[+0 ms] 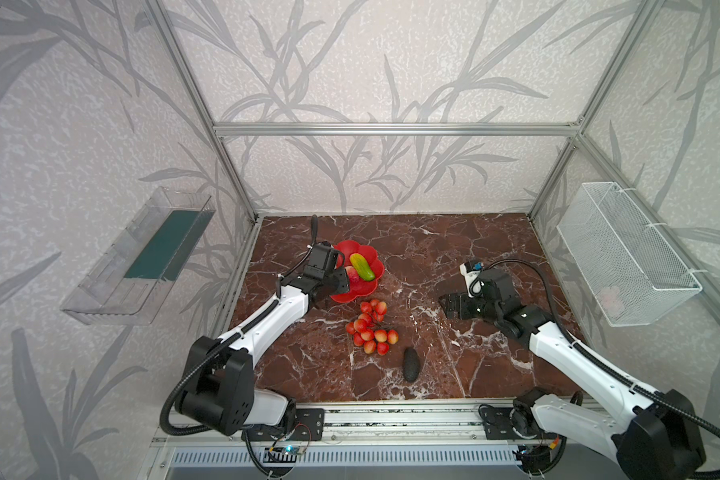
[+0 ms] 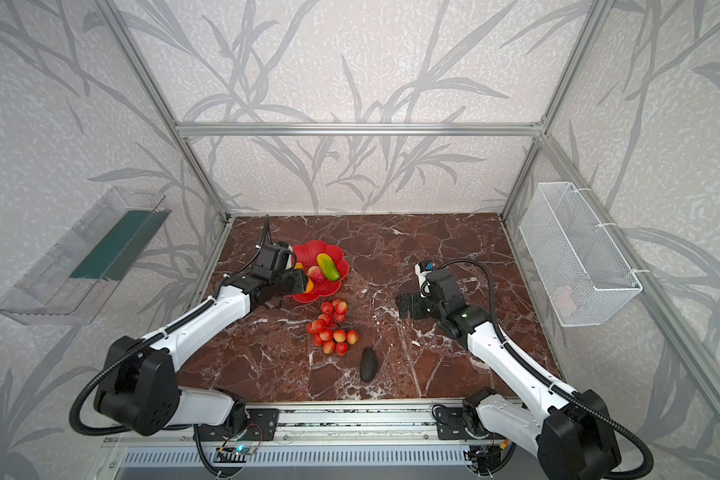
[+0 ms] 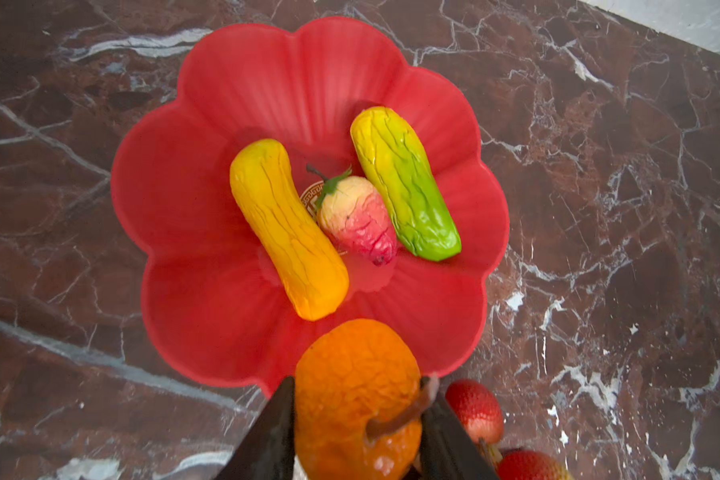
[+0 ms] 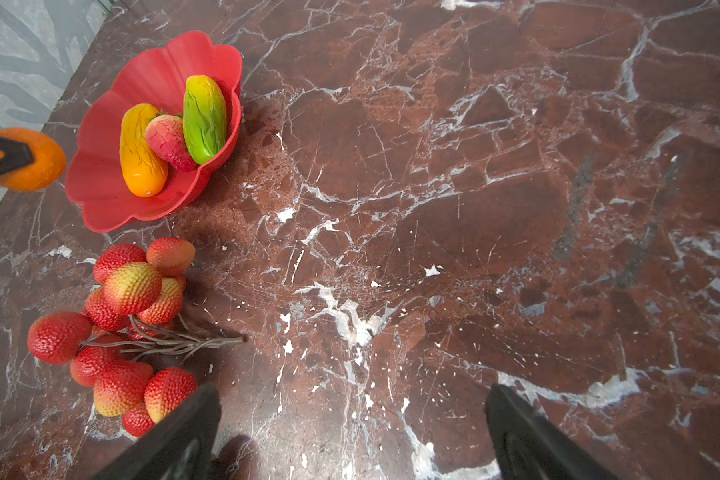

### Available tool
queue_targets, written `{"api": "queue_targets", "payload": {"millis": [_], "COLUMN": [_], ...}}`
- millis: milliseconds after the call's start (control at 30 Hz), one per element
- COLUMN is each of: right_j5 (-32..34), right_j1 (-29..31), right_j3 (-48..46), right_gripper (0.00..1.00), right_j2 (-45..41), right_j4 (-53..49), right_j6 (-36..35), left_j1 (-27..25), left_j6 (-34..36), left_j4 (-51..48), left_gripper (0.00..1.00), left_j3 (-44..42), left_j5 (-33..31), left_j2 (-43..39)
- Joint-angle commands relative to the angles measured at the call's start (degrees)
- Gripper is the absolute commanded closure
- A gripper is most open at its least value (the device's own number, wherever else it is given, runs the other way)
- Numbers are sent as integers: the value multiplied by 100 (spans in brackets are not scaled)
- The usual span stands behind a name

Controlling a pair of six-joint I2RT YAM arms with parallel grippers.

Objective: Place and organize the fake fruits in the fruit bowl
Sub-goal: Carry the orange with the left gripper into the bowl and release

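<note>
Jaws of the left gripper [image 3: 356,419] squeeze the orange [image 3: 356,390], 1 on each side. The orange hangs over the bowl's [image 3: 208,137] edge, at about 6 o'clock on the bowl in the left wrist view. The right gripper [image 4: 352,432] has its jaws wide apart and holds nothing. It waits above the bare table [image 4: 474,166], well away from the bowl.

The bowl sits on the table at about 10 o'clock from the table's middle in both top views. 3 fruits already lie in it: the yellow fruit [image 3: 287,228], the strawberry [image 3: 358,220] and the green fruit [image 3: 404,183]. They lie side by side across the middle and touch.

To do this step well, I think the left arm should carry the orange a bit more over the bowl, to the red space at about 7 o'clock, next to the yellow fruit. Then it should go low and let go softly. An orange is round, so it may roll. A drop from high up could bump the other 3 fruits or bounce out.

Besides the orange, 2 fruits are not in the bowl yet. The cherries [image 1: 371,328] lie on the table just beside the bowl, at about 5 o'clock from it in a top view. The avocado [image 1: 411,364] lies near them, closer to the front edge.

The cherries have thin twigs [image 4: 175,343] that could catch a jaw. A clear tray [image 1: 142,257] and a wire basket [image 1: 624,253] hang on the side walls, out of the way.
</note>
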Motion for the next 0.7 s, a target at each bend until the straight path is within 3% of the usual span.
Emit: {"api": "queue_targets", "payload": {"millis": [0,433,667], "right_j5": [-99,60,24], "right_j1": [-18,-21,-12], "right_j3": [-17,14,-33], "right_gripper": [1,1,0], "right_j2": [-87,-122,-74], "right_j4": [-50,-384,-394], "right_j6": [51,-177,-99], "left_j1": [245,650,652], "left_j6": [140,359,223], "left_j4": [484,417,358], "left_gripper": [57,57,56], "left_j3": [404,2465,2838], "left_j5": [196,190,347], "left_j2": [334,2874,3448]}}
